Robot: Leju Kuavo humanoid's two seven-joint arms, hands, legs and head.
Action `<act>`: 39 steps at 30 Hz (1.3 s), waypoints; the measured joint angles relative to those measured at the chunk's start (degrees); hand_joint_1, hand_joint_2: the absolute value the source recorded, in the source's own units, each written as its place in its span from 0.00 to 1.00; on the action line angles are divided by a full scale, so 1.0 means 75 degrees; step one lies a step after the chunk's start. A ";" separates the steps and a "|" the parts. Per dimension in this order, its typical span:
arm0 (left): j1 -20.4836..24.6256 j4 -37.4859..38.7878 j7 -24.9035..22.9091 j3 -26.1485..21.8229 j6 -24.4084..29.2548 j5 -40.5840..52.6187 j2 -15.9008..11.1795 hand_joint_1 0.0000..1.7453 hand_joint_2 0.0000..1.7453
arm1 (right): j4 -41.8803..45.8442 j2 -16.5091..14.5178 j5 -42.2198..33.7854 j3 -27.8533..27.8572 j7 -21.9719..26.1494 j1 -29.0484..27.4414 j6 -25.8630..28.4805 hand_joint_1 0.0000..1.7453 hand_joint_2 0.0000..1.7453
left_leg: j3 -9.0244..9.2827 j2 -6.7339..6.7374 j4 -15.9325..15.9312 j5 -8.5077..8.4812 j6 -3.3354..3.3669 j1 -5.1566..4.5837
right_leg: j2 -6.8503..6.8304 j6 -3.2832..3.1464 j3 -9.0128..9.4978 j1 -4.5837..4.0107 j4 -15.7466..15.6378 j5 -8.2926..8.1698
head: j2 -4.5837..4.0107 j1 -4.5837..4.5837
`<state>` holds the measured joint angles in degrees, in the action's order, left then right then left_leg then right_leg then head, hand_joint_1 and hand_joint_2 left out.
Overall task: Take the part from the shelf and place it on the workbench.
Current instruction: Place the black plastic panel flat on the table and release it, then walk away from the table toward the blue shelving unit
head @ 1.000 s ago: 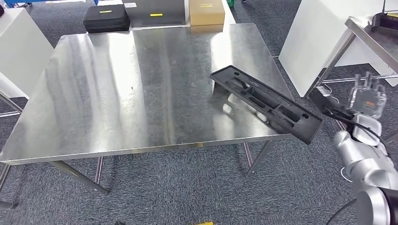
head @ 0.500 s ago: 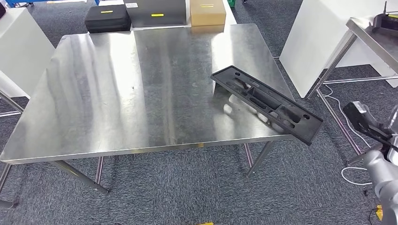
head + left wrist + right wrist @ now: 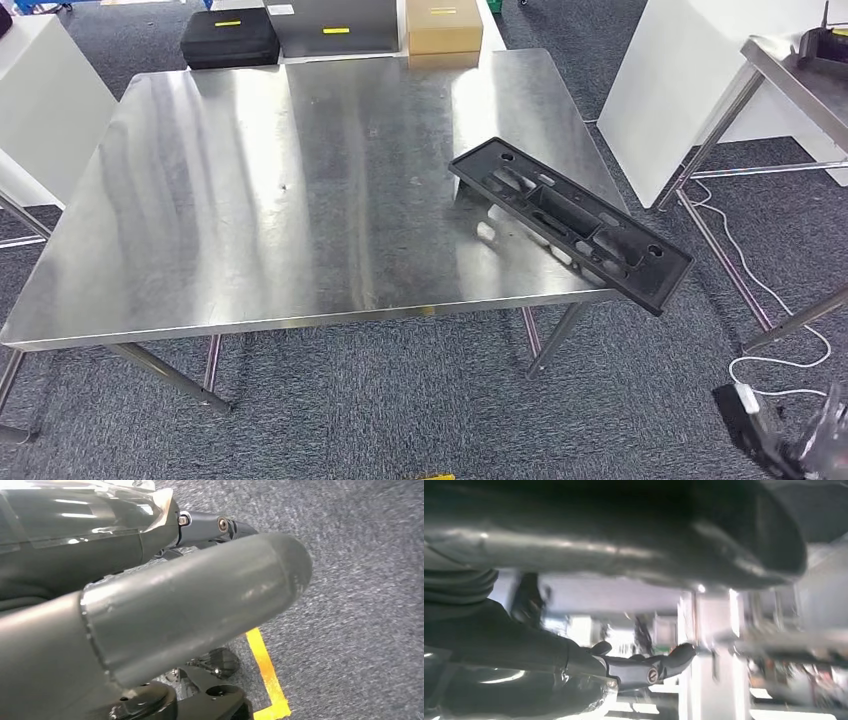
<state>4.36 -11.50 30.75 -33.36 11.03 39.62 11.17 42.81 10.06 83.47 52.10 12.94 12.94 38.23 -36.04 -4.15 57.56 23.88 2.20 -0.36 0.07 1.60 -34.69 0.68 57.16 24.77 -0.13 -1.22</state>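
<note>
Head view, part (image 3: 572,222) overhanging workbench (image 3: 250,190) corner, right hand (image 3: 822,450) well apart, empty

Right robot hand (image 3: 825,445) is blurred, cut off at the corner.

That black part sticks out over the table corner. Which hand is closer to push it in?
Probably the right hand: the black part overhangs the workbench's right front corner, on that hand's side. The left hand hangs well above the floor.
</note>
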 joint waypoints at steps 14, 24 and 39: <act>-0.0060 0.0001 -0.0687 0.0000 -0.0161 0.0413 -0.0197 0.00 0.00 | -0.1571 -0.2130 0.0432 0.2804 -0.1819 -0.1042 -0.0043 0.00 0.00 | 0.0048 0.0078 -0.0005 0.0031 -0.0026 0.0002 | 0.0066 -0.0019 0.0018 -0.0005 0.0001 0.0021 | 0.0000 0.0002; 0.0028 -0.0002 -0.1563 0.0262 -0.0498 0.1092 -0.0250 0.00 0.00 | -0.3612 -0.2252 0.0559 0.2914 -0.1740 -0.0942 -0.1855 0.00 0.00 | 0.0066 0.0093 -0.0004 0.0034 -0.0027 -0.0002 | 0.0084 -0.0019 0.0034 0.0005 0.0001 0.0021 | 0.0000 0.0002; 0.0095 -0.0002 -0.1647 0.0442 -0.0566 0.1200 -0.0300 0.00 0.00 | -0.4021 -0.2185 0.0501 0.2918 -0.1742 -0.0923 -0.2607 0.00 0.50 | 0.0071 0.0093 -0.0004 0.0035 -0.0026 -0.0004 | 0.0085 -0.0019 0.0038 0.0007 0.0001 0.0021 | 0.0000 0.0002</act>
<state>5.08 -11.52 18.39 -30.05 6.79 48.62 8.93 12.65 -6.32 87.23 73.99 -0.12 6.01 18.68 -35.51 -3.45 57.53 24.14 2.01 -0.39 0.70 1.46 -34.40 0.73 57.17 24.93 -0.13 -1.20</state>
